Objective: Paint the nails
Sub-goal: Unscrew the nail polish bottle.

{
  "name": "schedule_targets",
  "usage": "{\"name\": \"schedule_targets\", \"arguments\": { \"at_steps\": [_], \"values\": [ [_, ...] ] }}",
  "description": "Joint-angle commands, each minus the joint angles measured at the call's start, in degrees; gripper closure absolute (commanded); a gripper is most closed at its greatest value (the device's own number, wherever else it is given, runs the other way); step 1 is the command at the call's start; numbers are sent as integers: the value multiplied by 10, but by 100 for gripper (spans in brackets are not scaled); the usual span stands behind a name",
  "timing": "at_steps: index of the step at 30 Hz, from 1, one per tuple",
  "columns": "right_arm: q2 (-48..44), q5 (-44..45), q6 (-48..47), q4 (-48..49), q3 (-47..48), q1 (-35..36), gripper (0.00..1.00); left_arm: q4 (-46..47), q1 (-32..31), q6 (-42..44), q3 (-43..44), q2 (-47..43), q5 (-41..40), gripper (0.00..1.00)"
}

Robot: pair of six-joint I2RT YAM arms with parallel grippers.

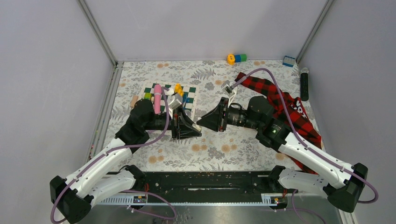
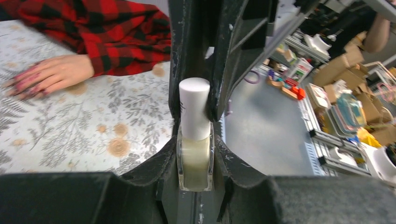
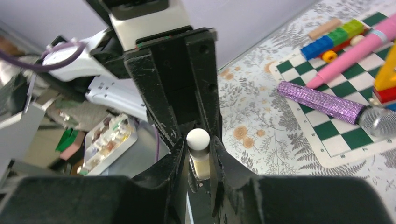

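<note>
A small glass nail polish bottle (image 2: 195, 161) with pale liquid and a white cap (image 2: 194, 107) hangs between both grippers above the floral cloth. My left gripper (image 2: 195, 154) is shut on the glass body. My right gripper (image 3: 198, 149) comes from the opposite side and is shut on the white cap (image 3: 198, 138). In the top view the two grippers, left (image 1: 191, 130) and right (image 1: 204, 123), meet tip to tip at the table's middle. The dummy hand (image 2: 51, 74) lies flat with pinkish nails (image 2: 23, 85) and a plaid sleeve (image 2: 107, 32). The right arm hides the hand in the top view.
A checkered mat (image 1: 191, 95) behind the left gripper holds a pink pen (image 1: 158, 95), toy blocks and a purple glitter microphone (image 3: 322, 100). The plaid sleeve (image 1: 299, 112) runs along the right side. A black cylinder (image 1: 304, 84) and blocks (image 1: 236, 58) lie at the back.
</note>
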Motion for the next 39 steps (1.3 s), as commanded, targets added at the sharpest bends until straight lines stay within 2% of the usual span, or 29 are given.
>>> {"name": "schedule_targets", "arguments": {
  "at_steps": [1,9,15,21,29,30,31,32,33,34,36,39],
  "values": [
    [28,-116,-38,53,35,6,100,133,-16,-24,3,-10,137,100],
    [60,-215,-36,80,51,6,100,166,-16,-40,-3,-16,175,100],
    [73,-233,-28,95,55,6,100,170,-16,-39,-7,-24,173,100],
    [58,-204,-29,107,40,6,100,168,-9,-31,-13,-38,147,100],
    [11,-101,-40,122,-6,6,100,145,14,-14,-20,-55,64,100],
    [2,-78,-40,122,-13,6,95,131,14,-4,-19,-56,49,100],
    [-9,-55,-40,120,-19,6,81,112,14,9,-16,-57,31,100],
    [-17,-26,-38,117,-24,6,61,74,15,27,-10,-59,9,100],
    [-24,6,-35,111,-31,6,48,48,14,44,-2,-59,-15,100],
    [-29,37,-31,105,-35,6,40,26,14,57,2,-60,-37,100],
    [-35,105,-22,87,-37,6,33,-6,15,74,9,-62,-91,100],
    [-25,147,-11,52,-20,6,33,-48,15,87,18,-59,-153,100]
  ]
}}
